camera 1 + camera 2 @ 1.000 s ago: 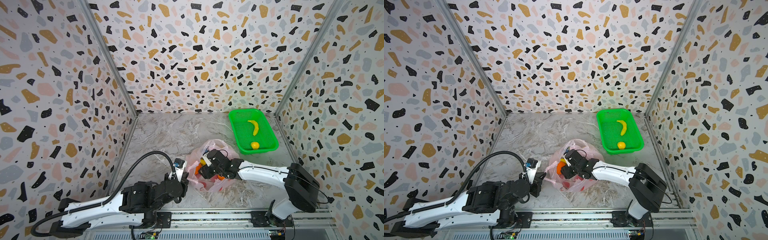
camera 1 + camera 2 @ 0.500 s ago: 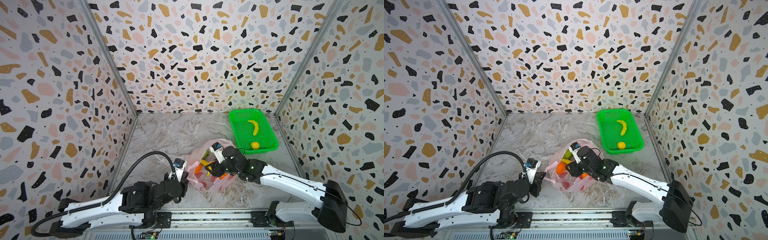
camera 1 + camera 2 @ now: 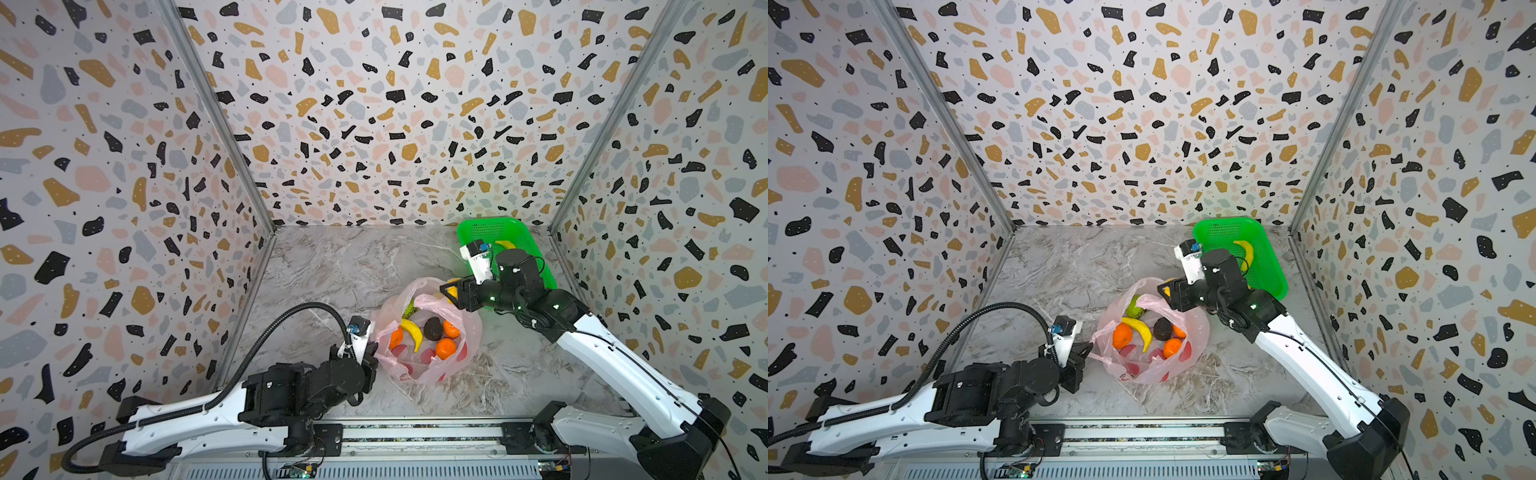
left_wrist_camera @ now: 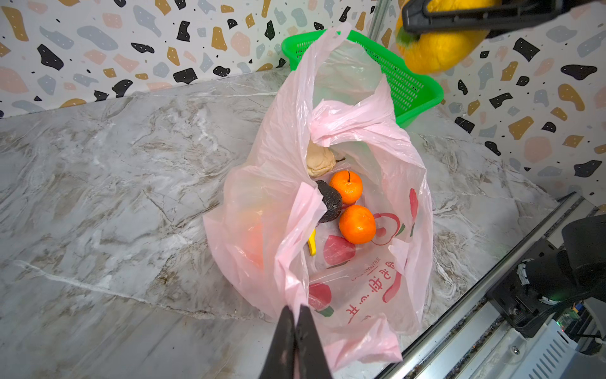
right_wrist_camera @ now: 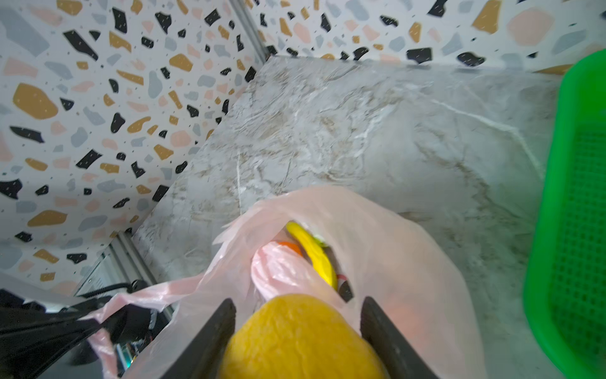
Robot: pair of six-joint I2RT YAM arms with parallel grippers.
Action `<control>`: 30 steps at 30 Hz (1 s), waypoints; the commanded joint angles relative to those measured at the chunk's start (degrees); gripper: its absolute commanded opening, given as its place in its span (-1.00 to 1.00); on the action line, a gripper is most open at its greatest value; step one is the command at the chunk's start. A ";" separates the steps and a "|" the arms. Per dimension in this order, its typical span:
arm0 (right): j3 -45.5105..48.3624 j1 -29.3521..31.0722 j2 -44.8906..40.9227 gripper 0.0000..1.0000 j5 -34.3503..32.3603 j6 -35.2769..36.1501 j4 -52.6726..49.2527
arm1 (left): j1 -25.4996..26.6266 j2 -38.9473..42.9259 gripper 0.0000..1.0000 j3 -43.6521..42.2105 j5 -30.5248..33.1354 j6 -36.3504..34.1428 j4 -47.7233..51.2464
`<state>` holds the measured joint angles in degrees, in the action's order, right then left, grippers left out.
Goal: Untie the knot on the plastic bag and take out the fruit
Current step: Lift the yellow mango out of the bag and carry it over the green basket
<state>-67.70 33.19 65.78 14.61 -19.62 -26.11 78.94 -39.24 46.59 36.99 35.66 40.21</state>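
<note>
Fingers (image 5: 213,331) of the right gripper (image 5: 297,305): apart, clamped on either side of a round, dimpled yellow fruit (image 5: 295,341), lifted clear above the far rim of the thin, crinkly pink plastic bag (image 4: 259,210); sort of fruit hard to tell, perhaps a peach. Fingers (image 4: 282,344) of the left gripper (image 4: 296,310): pressed together on a pinched strip of the bag's near rim, holding the mouth open.

Step in hand, by the look of it: taking out the fruit, piece by piece. No knot to be seen; handle strips loose, mouth gaping, so untying judged done. Next move: carrying the yellow fruit over the wall of the green mesh plastic basket (image 3: 1221,232), near the bag toward the far right corner, then parting the fingers low, to avoid a bounce or a roll; afterwards, back into the bag for the rest.

Bag itself: slumped on the grey marbled tabletop (image 3: 332,270), toward the front and middle, translucent, printed with red fruit pictures. Inside: orange tangerines (image 4: 356,224), a dark wrinkled avocado (image 4: 329,203), a pale beige fruit (image 4: 318,160), a curved yellow banana (image 3: 412,332), a bumpy green fruit (image 3: 1134,307). Already lying in the basket: a second yellow banana (image 3: 1246,251).
</note>
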 commanded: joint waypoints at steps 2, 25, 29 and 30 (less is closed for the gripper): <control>-3.22 -9.16 1.54 0.10 1.68 4.87 -1.70 | 0.34 0.20 -1.00 -0.18 1.24 -1.38 -1.74; -10.19 -28.52 42.41 0.47 -9.44 8.74 15.61 | 0.34 4.33 -1.00 -1.81 1.24 -1.67 -3.03; -9.81 -28.18 40.95 0.66 -9.77 8.57 15.74 | 0.34 4.34 -1.00 -1.59 1.34 -1.99 -3.02; -9.95 -28.05 40.40 0.67 -9.70 8.54 15.24 | 0.34 4.35 -1.00 -1.59 1.33 -2.13 -3.10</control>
<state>-75.70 4.89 109.62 5.63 -11.44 -10.59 78.94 -35.20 45.45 37.34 34.76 38.81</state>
